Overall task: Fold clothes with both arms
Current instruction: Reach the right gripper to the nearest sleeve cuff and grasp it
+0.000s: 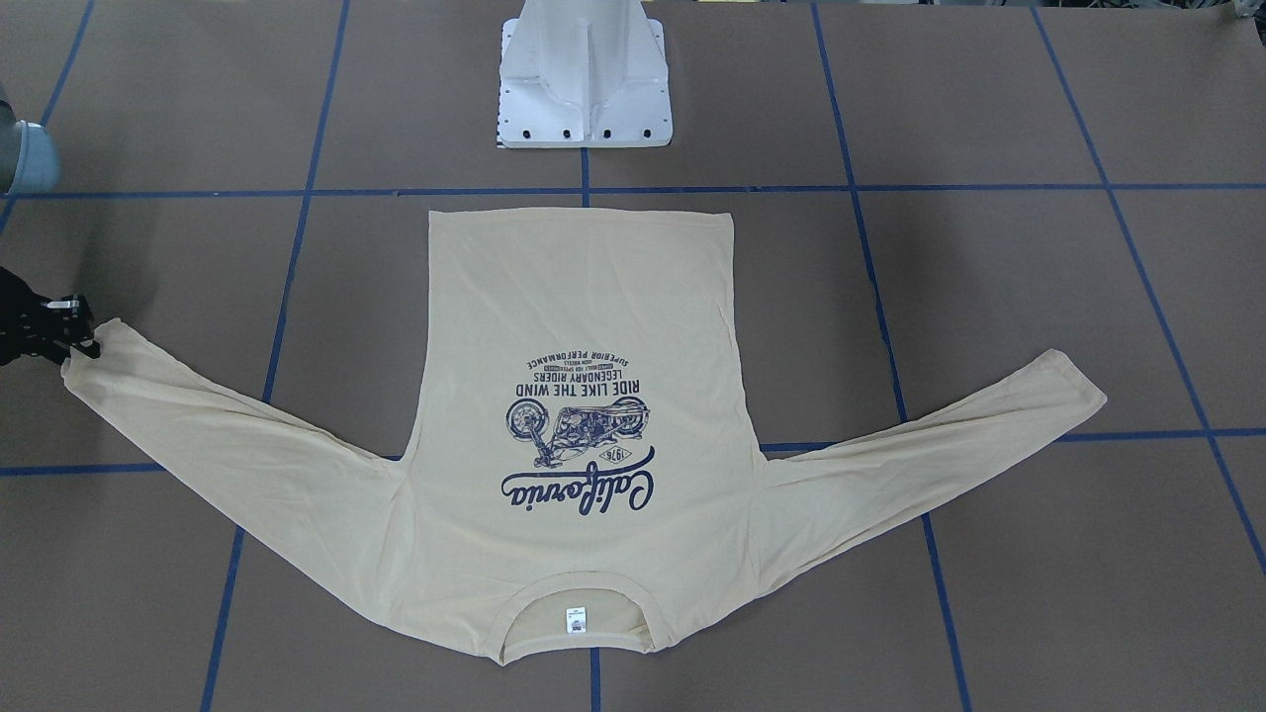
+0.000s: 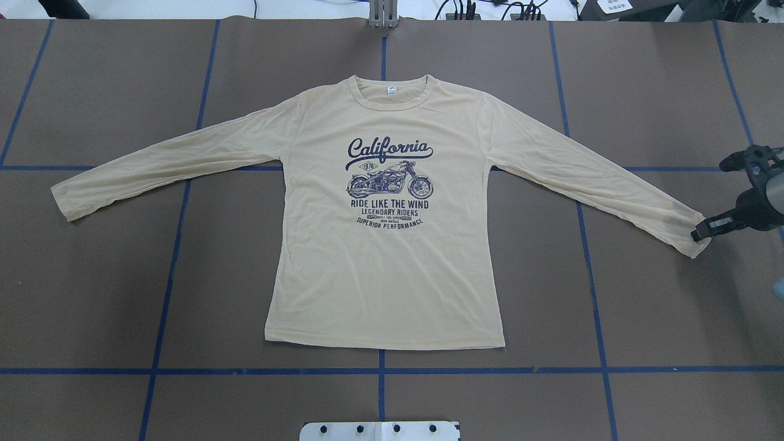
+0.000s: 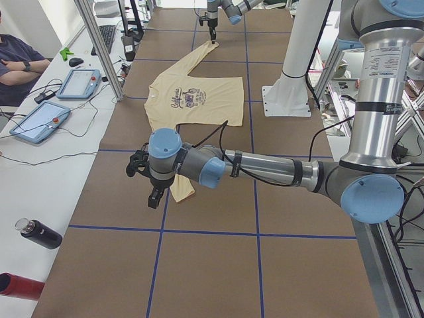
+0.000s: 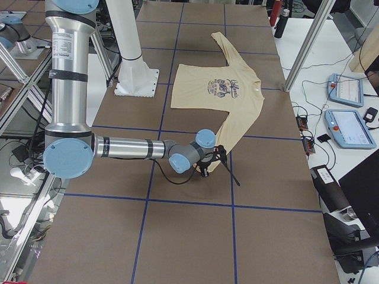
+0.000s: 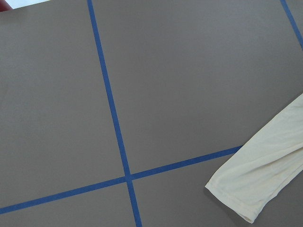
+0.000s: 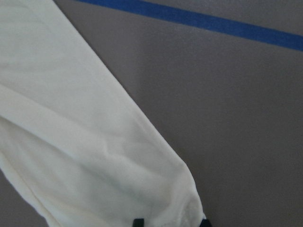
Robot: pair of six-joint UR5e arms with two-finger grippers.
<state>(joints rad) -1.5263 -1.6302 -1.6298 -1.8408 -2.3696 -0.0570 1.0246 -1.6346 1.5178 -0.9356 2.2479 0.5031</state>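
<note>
Shirt: one pale cream shirt (image 2: 386,257) lies flat, print up, in the middle of the worktop (image 2: 92,275). Seen from overhead, its collar is at 12 o'clock, its hem at 6 and its two cuffs at 9 and 3.
Right claw (image 2: 704,233): at the 3 o'clock cuff, tips spread, one on either side of the cuff's edge.
Left claw (image 3: 154,197): over the 9 o'clock cuff; whether it is spread or pressed together cannot be told.
Pedestal (image 2: 380,430): one, white, at 6 o'clock, apart from the hem.
Tape (image 2: 184,370): blue grid lines, some running under the shirt.
Beyond the 12 o'clock edge: two tablets (image 3: 78,83), one black bottle (image 3: 38,234), one red bottle (image 3: 16,286) (contents unseen) and a seated person (image 3: 16,59).
</note>
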